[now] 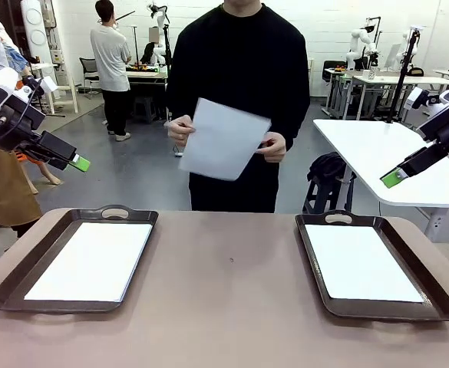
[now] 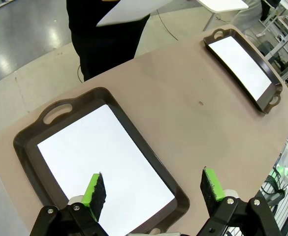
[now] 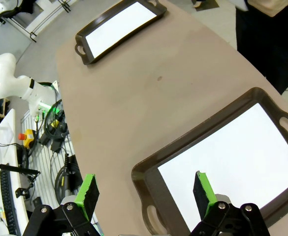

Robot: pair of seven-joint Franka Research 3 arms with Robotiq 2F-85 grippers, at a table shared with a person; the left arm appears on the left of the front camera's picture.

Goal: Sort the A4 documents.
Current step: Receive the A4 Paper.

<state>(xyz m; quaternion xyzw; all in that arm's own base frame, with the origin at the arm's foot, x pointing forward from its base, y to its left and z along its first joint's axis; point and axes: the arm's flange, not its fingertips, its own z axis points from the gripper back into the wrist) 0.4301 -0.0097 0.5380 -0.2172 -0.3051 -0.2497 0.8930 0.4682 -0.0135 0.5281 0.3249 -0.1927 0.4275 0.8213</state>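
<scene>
A person in black at the far side holds one white A4 document [image 1: 222, 139] in both hands above the table edge; its corner shows at the top of the left wrist view [image 2: 126, 11]. Another white sheet [image 1: 92, 261] lies in the left dark brown tray [image 1: 21, 264], and a third sheet [image 1: 360, 263] lies in the right tray [image 1: 439, 295]. My left gripper [image 1: 77, 162] hangs open, high over the table's left end; from its wrist [image 2: 153, 189] the left tray's sheet [image 2: 104, 162] lies below. My right gripper [image 1: 394, 178] is open, raised at the right, over the right tray's sheet [image 3: 237, 162].
A tan table [image 1: 224, 299] carries both trays, with a bare stretch between them. A white table [image 1: 393, 161] stands behind at the right. Another person and other workbenches are far back in the room.
</scene>
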